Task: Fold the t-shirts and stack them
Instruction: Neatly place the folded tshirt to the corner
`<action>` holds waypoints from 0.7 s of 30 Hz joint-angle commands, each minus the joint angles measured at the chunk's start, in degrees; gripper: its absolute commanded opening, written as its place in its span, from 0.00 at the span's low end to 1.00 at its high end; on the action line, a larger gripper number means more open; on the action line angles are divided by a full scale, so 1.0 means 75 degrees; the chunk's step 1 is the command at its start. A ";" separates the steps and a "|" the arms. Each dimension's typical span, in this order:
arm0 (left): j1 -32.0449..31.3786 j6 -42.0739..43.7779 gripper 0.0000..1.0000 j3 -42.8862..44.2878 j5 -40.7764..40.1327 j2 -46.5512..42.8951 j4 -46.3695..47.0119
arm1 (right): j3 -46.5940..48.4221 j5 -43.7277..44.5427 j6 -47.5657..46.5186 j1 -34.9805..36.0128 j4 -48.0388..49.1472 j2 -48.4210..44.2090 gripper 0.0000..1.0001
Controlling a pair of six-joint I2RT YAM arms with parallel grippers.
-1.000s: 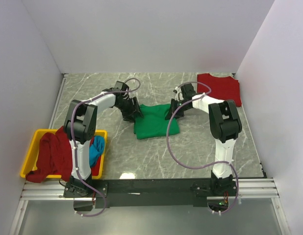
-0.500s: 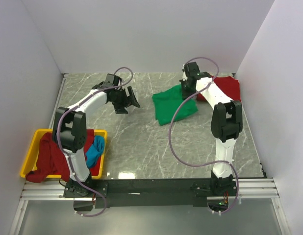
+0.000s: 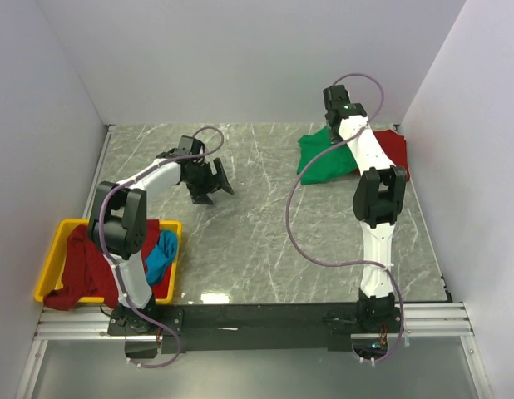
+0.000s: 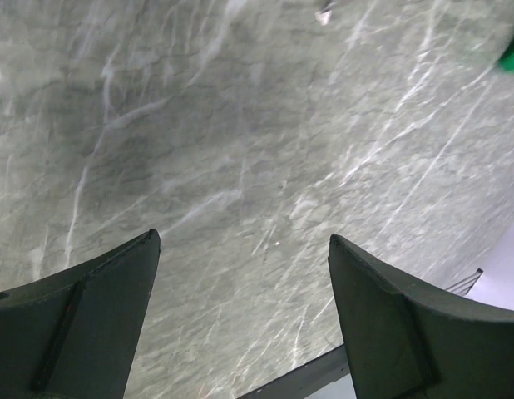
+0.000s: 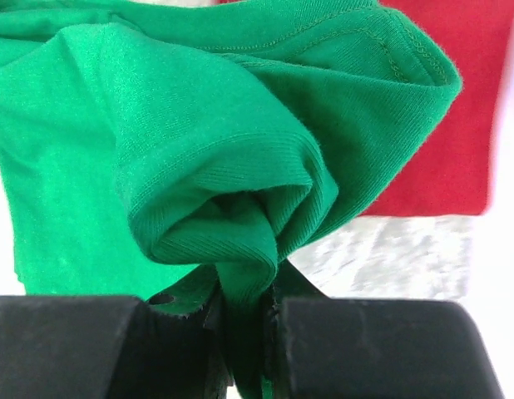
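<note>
reaching long toward the far right corner with the right arm (image 3: pixel 369 160), elbow up, forearm running out over the back of the table (image 3: pixel 240 241). at its end, right gripper (image 3: pixel 335 138) pressed together on a bunched fold of the green t-shirt (image 3: pixel 317 160), cloth squeezed between the fingers (image 5: pixel 373 349) in the wrist view. draped down from that pinch at the far right of the marble, close against the left edge of the red t-shirt (image 3: pixel 396 151); touching it or not, cannot tell. red one lying flat in the far right corner by the wall.

bent at mid-left with the left arm (image 3: pixel 153 176), forearm angled toward the table's middle. left gripper (image 3: pixel 214 184) spread wide, holding nothing, grey veined marble seen between its fingers in the wrist view, a sliver of green at the top right edge there.

at the near left, beside the left arm's base, a yellow bin (image 3: pixel 51 253) with a dark red t-shirt (image 3: pixel 84 264) draped over its rim and a blue t-shirt (image 3: pixel 163 253) tucked inside. all around, plain white walls (image 3: pixel 240 58) on three sides; along the near edge, a black rail (image 3: pixel 265 320) carrying both arm bases.
</note>
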 commanded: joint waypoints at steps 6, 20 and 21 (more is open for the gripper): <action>0.0078 0.0206 0.88 -0.0430 -0.0087 -0.0365 0.0017 | 0.1027 0.1099 -0.0621 -0.0296 0.0557 -0.0039 0.00; 0.0160 0.0323 0.88 -0.0759 -0.0122 -0.0354 -0.0006 | 0.1496 0.0794 -0.0938 -0.0789 0.0838 -0.0343 0.00; 0.0148 0.0335 0.88 -0.0735 -0.0099 -0.0319 -0.0006 | 0.1508 0.0782 -0.0926 -0.0858 0.0827 -0.0343 0.00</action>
